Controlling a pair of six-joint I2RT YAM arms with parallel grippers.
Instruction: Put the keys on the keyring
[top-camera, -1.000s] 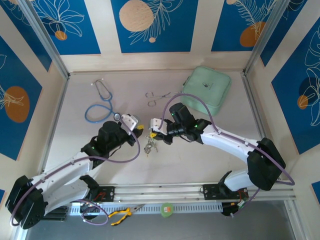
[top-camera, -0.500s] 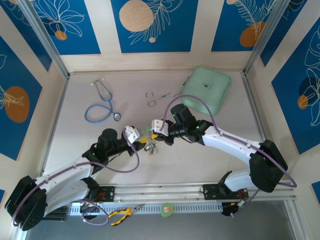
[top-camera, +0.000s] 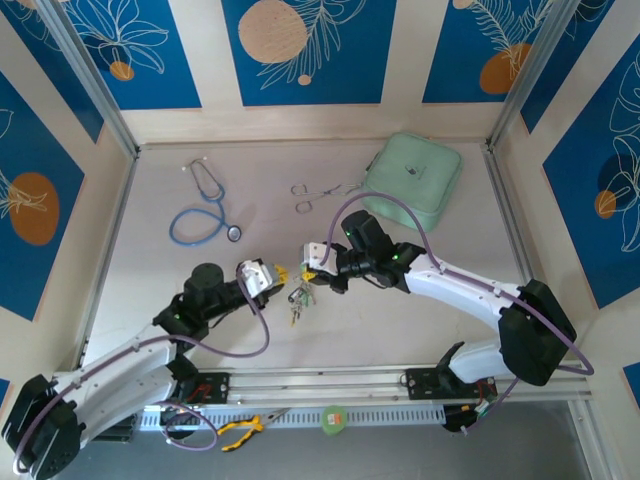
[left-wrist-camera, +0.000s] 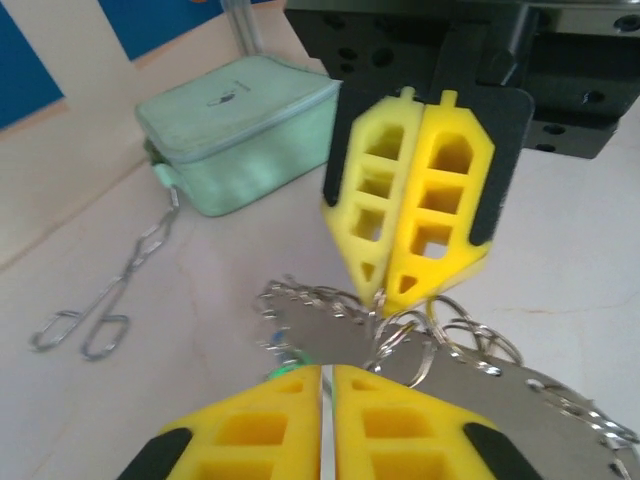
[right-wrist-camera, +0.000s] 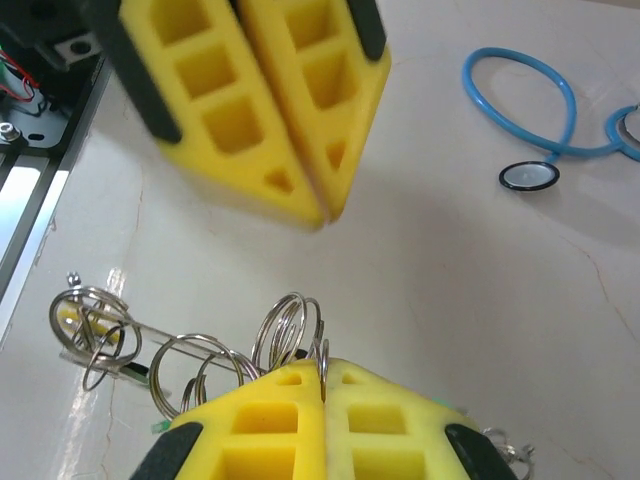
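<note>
Closest in, back behind both grippers by the arm bases, a tool with yellow handles (top-camera: 243, 429) and a small round green thing (top-camera: 333, 419) lie on the metal rail (top-camera: 400, 398).

Farther out, over the pale table (top-camera: 400, 320), the two grippers meet almost tip to tip. The left gripper (top-camera: 281, 272) is slightly open. In the right wrist view its yellow fingers (right-wrist-camera: 255, 100) stand slightly apart with nothing between them, and its tip sits a little above the bunch.

The right gripper (top-camera: 309, 272) is squeezed shut. It pinches the keys (top-camera: 299, 296) by one of their small rings (right-wrist-camera: 290, 335). In its own wrist view that ring goes right in between its two yellow fingers. The keys hang in a bunch just under the right gripper's tip, just beside and below the left gripper's tip. I cannot tell if the bottom of the bunch touches the table.

In the left wrist view, flat silver key blades and a few rings lie right in front of the left gripper. A bit of green peeks out beside its fingers.

Past the left gripper, well apart, a blue stethoscope (top-camera: 212, 200) lies flat. Past the right gripper lie metal forceps (top-camera: 314, 192). Their far end reaches up to a pale green pouch (top-camera: 415, 180) near the back wall.
</note>
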